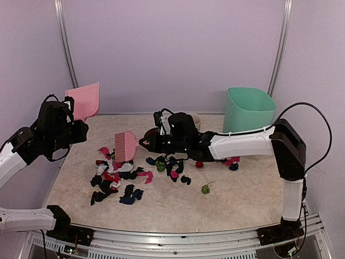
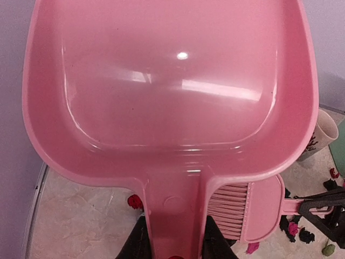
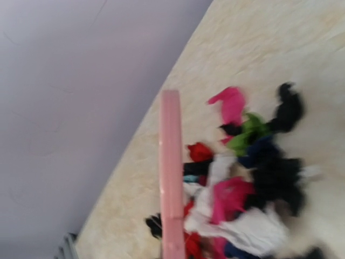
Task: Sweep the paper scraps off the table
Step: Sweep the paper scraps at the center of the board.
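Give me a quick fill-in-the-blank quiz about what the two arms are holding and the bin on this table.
The left gripper holds up a pink ____.
The right gripper holds a pink ____ by the paper scraps.
The bin at the back right of the table is ____.
Missing words: dustpan; brush; green.

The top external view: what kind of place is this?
Probably a robot test booth: plain walls enclose one table, with left arm and right arm bolted at its front rail.
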